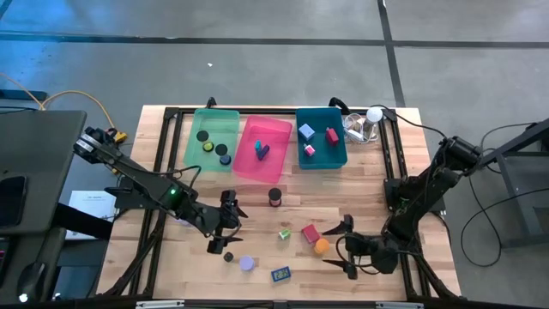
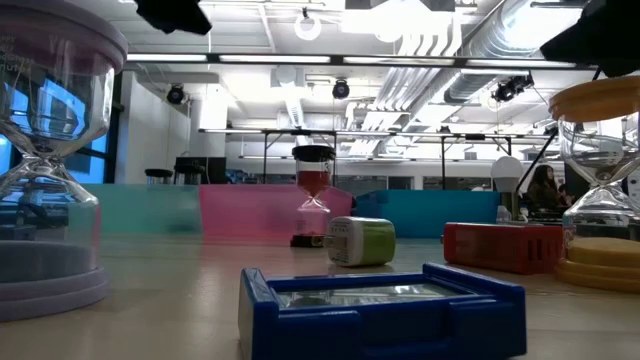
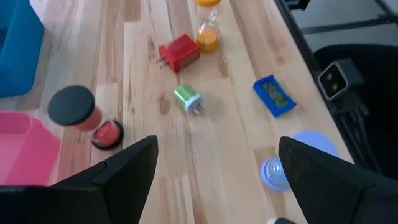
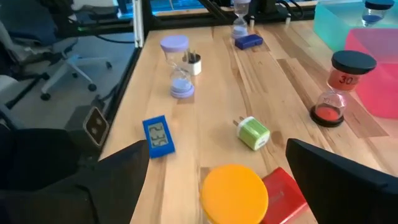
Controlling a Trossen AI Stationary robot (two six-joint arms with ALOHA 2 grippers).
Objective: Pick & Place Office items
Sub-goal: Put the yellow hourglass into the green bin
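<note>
**Both grippers held wide above the loose items**

The left gripper (image 1: 225,225) and right gripper (image 1: 347,247) are held wide open, empty. Near them, the orange hourglass (image 1: 321,245), red charger (image 1: 310,233) and green charger (image 1: 284,233) are scattered; farther, the green bin (image 1: 212,137) holds discs.

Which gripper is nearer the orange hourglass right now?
Right. The right gripper hovers just beside the orange hourglass; the left gripper hangs farther off, across the green charger.
</note>
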